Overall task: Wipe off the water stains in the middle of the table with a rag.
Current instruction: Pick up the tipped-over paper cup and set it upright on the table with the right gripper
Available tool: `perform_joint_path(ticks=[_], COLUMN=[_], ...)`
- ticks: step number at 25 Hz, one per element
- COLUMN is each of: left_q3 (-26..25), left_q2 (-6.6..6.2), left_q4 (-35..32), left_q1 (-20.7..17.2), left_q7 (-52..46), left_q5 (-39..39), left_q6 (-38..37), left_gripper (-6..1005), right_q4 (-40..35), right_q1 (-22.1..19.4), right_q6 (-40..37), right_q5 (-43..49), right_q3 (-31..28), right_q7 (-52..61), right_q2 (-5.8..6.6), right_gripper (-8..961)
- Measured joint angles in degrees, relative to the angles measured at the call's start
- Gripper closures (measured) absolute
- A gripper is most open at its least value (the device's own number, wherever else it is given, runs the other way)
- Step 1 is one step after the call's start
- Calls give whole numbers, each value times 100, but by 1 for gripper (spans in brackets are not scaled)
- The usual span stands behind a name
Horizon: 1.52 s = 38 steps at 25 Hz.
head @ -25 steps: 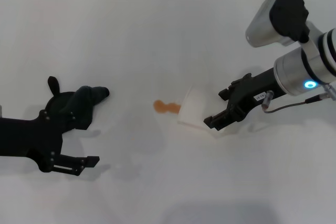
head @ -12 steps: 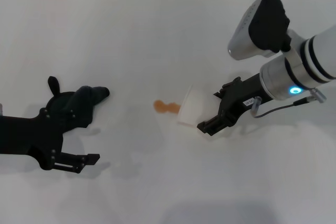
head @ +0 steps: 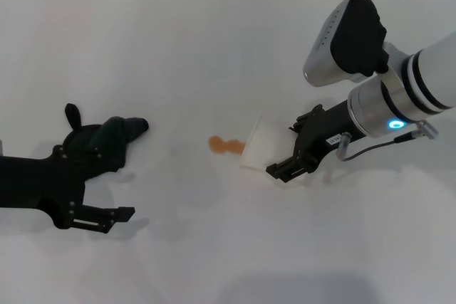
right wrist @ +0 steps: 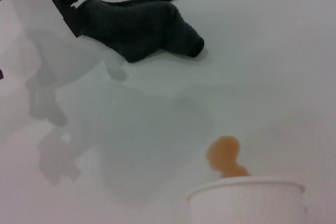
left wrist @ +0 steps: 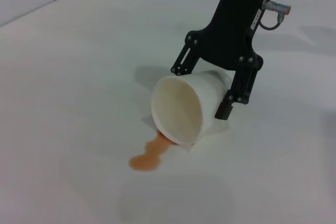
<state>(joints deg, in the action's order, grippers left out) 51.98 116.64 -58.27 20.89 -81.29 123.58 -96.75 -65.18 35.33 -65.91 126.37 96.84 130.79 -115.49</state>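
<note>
The table [head: 214,48] is a broad white surface that fills every view, its far edge meeting a tiled wall at the top of the head view. The right arm reaches in from the right side, and its right gripper [head: 283,164] sits just right of the table's middle with its black fingers [left wrist: 227,109] spread apart on either side of a white paper cup [left wrist: 185,107]; the cup lies on its side with its open mouth toward the spill, and whether the fingers actually touch the cup's wall cannot be made out. The cup's base is hidden behind the gripper in the left wrist view, and only its rim shows at the edge of the right wrist view. The left arm lies low on the left side of the table, cut off by the picture's edge; the left gripper [head: 107,179] has its fingers open, one against the rag [head: 103,144] and the other raised above the bare table nearer the robot. The rag is a crumpled black cloth with a small loop tab, well apart from the spill. The water stains [head: 224,144] form a small two-lobed orange-brown blotch at the middle, touching the cup's rim.
</note>
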Motion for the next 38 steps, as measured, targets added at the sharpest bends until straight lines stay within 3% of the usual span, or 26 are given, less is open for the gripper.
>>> perform_joint_path(ticks=[4, 7, 12, 17, 23, 38], left_q3=[-39, -95, -204, -369, -346, -360], left_q2=[-9, -19, -10, 4, 13, 155], left_q4=[0, -6, -8, -9, -10, -9], left_q1=[-12, -30, -19, 6, 25, 76], left_q7=[0, -2, -4, -33, -197, -387], left_q5=[-25, -30, -42, -167, -323, -343], left_q6=[0, 0, -8, -74, -83, -58], left_gripper=[121, 121, 121, 121, 122, 122], right_q4=[-209, -563, -649, 536, 2516, 4905], right_q1=[-126, -486, -1222, -1514, -1439, -1439], right_q6=[-34, -104, -262, -740, -1485, -1795], right_q5=[-49, -165, -1432, -3387, -4516, -5625], right_q3=[-162, -584, -1607, -2667, -3876, -4103], right_q7=[-72, -386, -1937, -4166, -6509, -9211], right_q2=[15, 19, 27, 52, 53, 30], right_gripper=[217, 230, 253, 286, 355, 444])
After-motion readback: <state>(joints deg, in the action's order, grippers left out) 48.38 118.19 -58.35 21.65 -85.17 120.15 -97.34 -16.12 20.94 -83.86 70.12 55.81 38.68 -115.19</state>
